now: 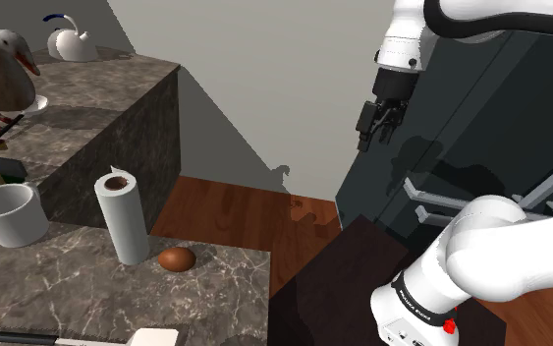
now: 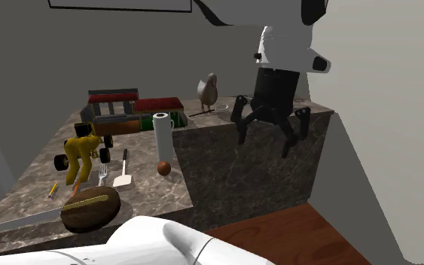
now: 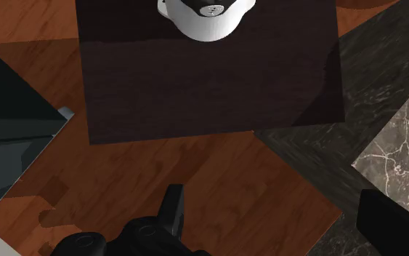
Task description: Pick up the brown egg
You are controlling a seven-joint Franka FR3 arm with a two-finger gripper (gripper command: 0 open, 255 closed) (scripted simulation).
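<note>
On the counter [image 1: 227, 283], the brown egg [image 1: 176, 259] lies just beside the paper towel roll [image 1: 122, 218]. Far from it, the gripper [image 2: 263, 143] hangs above the floor [image 1: 235, 211], fingers spread apart, holding nothing.

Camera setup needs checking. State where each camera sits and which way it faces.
Shoulder view: beside the stand, looking down over the counter and brown egg; shows arm, claw.
Second exterior view: behind the stand, facing over the arm to the counter; shows the open claw, a white link.
Wrist view: on the hand, looking down at floor and stand; shows both fingers.
Both exterior views share the egg and paper roll.
</note>
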